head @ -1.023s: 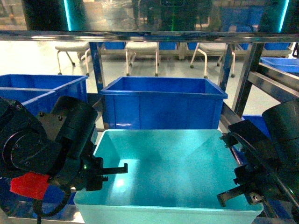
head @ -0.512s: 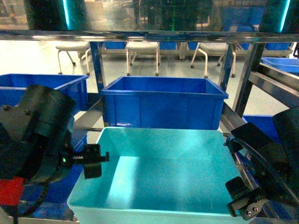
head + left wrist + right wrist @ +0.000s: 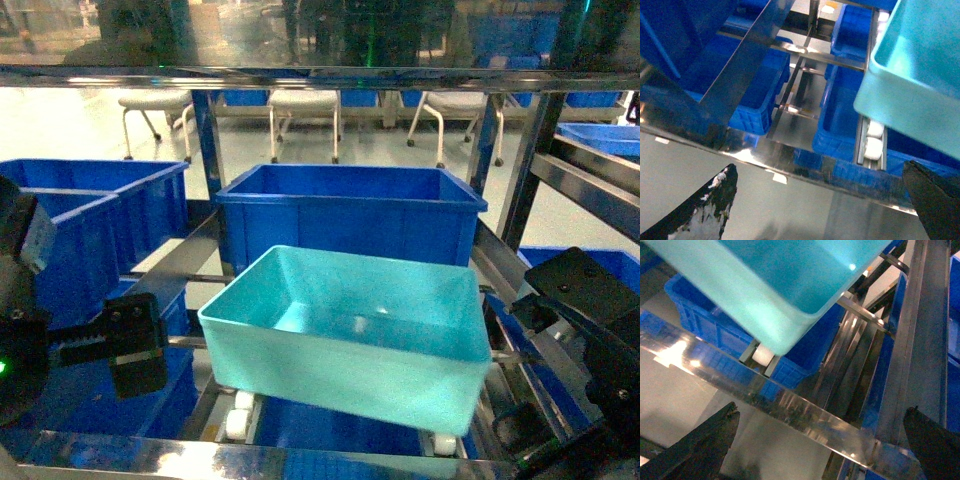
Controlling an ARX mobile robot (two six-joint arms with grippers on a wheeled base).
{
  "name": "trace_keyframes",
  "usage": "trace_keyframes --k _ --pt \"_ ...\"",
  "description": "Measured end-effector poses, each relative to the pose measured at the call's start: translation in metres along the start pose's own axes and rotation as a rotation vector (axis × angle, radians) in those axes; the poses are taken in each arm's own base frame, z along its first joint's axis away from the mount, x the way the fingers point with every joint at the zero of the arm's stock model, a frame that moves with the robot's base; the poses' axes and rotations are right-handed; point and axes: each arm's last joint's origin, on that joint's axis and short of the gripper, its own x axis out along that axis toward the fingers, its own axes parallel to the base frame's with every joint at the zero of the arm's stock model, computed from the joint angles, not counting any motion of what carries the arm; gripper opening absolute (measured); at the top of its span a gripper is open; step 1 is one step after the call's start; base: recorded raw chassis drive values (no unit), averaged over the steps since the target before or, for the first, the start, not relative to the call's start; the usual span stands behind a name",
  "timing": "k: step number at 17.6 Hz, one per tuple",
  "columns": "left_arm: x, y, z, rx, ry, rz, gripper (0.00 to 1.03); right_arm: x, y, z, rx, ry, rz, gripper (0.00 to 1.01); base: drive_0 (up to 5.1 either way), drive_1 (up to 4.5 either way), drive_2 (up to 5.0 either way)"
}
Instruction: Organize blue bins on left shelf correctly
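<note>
Sitting free on left shelf [image 3: 330, 78] rollers between both spread pincers [image 3: 820, 200] [image 3: 820, 440]: turquoise bin [image 3: 350, 330]; placing seemingly nearly finishing.

- The head camera looked forward and slightly down, level with the tier of the left shelf [image 3: 300, 455].
- The left wrist camera faced steeply down, close over the front rail.
- The right wrist camera did likewise.
- All three shared the aqua tub [image 3: 350, 335] [image 3: 912, 75] [image 3: 780, 285] on white rollers [image 3: 872, 137].
</note>
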Motion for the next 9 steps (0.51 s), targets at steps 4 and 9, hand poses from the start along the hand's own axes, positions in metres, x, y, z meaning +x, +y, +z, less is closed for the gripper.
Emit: trace_keyframes --k 4,9 --pt "-0.042 0.001 -0.020 -0.045 0.073 -0.062 0.98 -0.044 -0.001 -0.024 0.047 0.037 0.034 0.98 0.0 0.00 0.0" --pt "-0.059 -0.006 -0.039 -0.054 0.186 -0.128 0.98 -0.063 -0.008 -0.026 0.150 0.096 0.041 0.98 0.0 0.00 0.0"
